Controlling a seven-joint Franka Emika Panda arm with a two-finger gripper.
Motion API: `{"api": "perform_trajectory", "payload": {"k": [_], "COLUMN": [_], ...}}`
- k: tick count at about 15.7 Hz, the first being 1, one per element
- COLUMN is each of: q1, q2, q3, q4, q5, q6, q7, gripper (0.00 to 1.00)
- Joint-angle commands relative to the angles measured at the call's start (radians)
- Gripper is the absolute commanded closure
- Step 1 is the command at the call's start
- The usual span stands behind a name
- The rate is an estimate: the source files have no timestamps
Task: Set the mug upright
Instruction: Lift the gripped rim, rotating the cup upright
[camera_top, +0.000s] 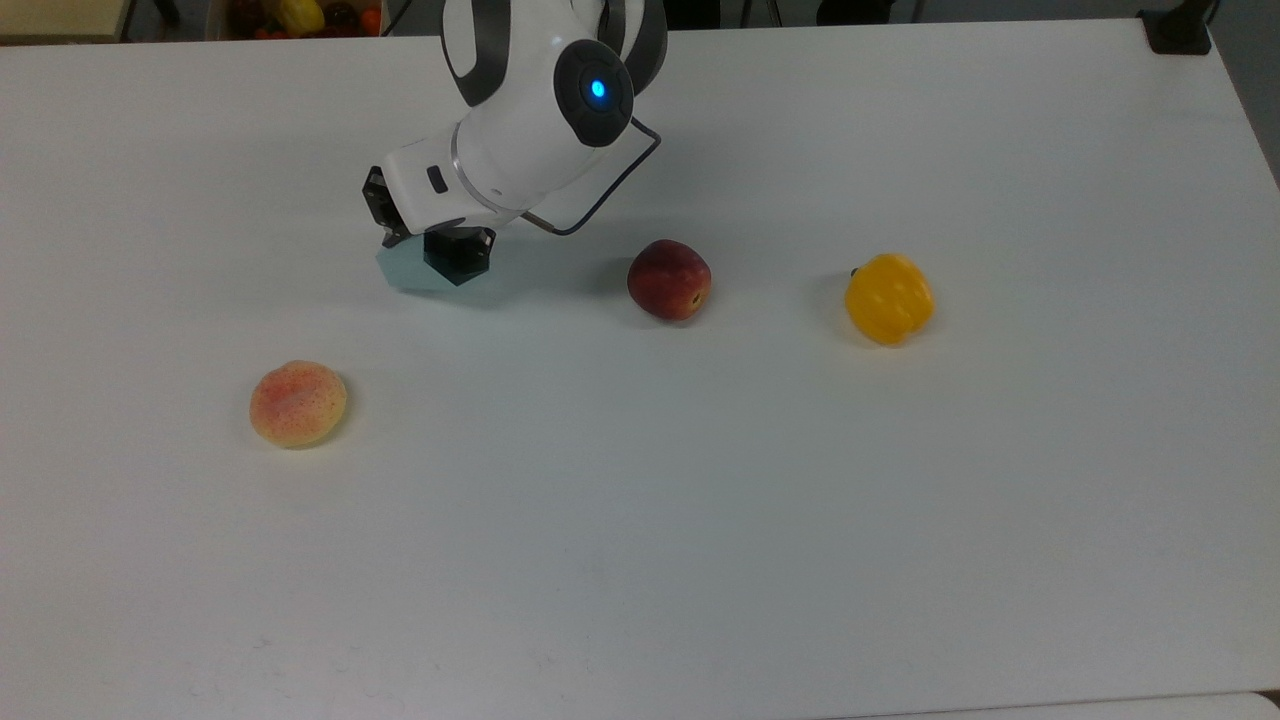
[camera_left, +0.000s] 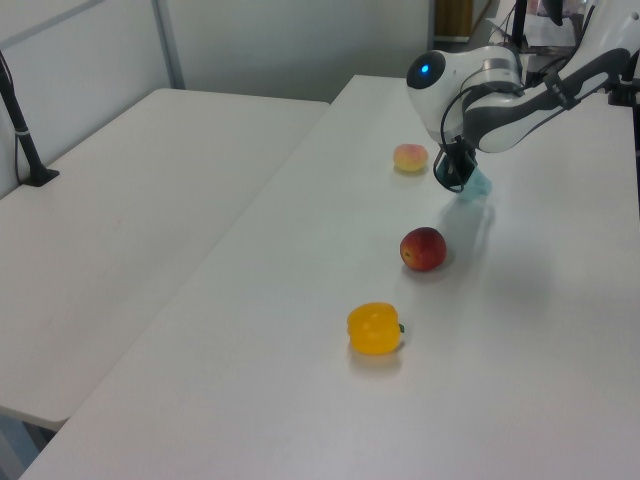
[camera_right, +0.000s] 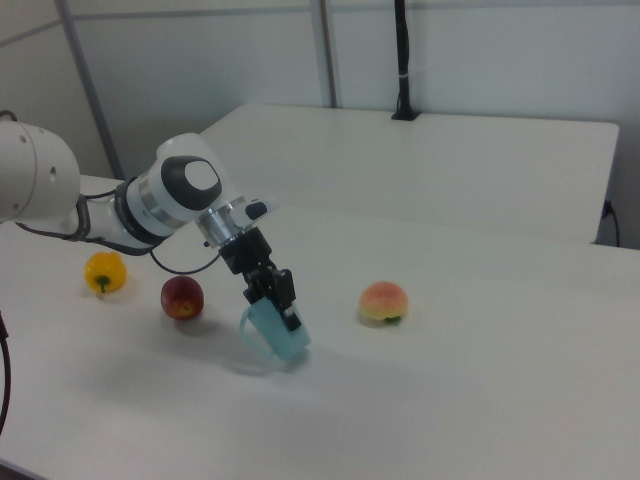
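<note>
The pale teal mug (camera_top: 403, 271) is tilted, partway between lying and standing, at the table's back left in the top view. My gripper (camera_top: 432, 246) is shut on the mug, with the white wrist reaching down over it and hiding its upper part. In the right view the mug (camera_right: 283, 338) hangs slanted just over the tabletop below the black fingers (camera_right: 272, 287). The left view has the mug (camera_left: 480, 186) behind my gripper (camera_left: 457, 177).
A red apple (camera_top: 669, 279) sits to the mug's right in the top view, and a yellow pepper (camera_top: 889, 298) lies farther right. A peach (camera_top: 298, 403) lies nearer the front left. The white table (camera_top: 700, 520) stretches wide in front.
</note>
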Motion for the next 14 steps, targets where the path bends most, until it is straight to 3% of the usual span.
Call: {"api": "perform_trajectory", "payload": {"k": [1,9,14], "q1": [0.003,-0.008,-0.017], "q2": [-0.057,-0.089,-0.077], "q3": [-0.006,-0.005,-0.005], "q4": [0.029,0.227,0.241], "q5": [0.124,0.435,0.658], "q6": [0.008,-0.075,-0.069], "q7": [-0.077,-0.223,-0.425], "gripper": [1.0,1.0,1.0]}}
